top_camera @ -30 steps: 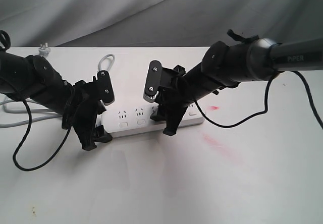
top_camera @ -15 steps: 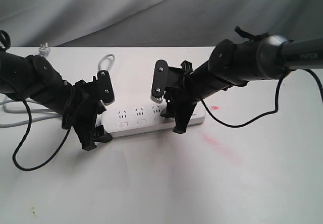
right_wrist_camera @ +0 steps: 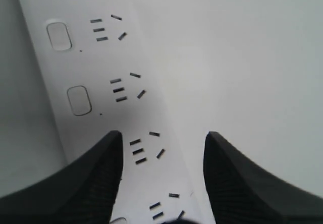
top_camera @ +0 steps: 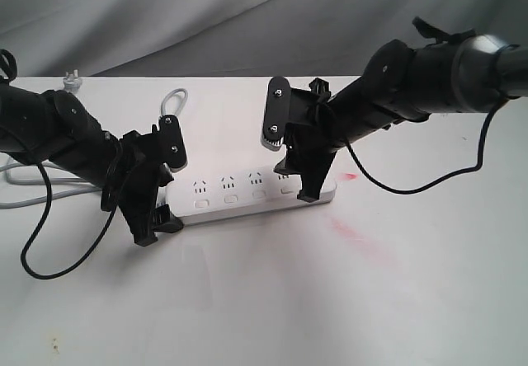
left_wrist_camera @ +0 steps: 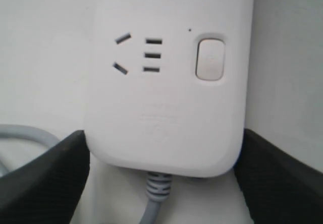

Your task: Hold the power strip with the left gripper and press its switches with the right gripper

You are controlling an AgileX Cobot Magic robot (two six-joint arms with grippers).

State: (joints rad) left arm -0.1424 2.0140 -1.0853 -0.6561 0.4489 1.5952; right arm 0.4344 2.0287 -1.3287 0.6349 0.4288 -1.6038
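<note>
Your right gripper [top_camera: 297,183] lifted off the white power strip [top_camera: 239,209], jaws apart; left gripper [top_camera: 157,222] clamps its end.

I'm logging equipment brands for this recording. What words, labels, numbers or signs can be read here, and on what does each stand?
No word, number or brand mark can be read in any of the three views.
power strip: faint raised marks near its rounded end show in the left wrist view, but they are too faint to read.
</note>
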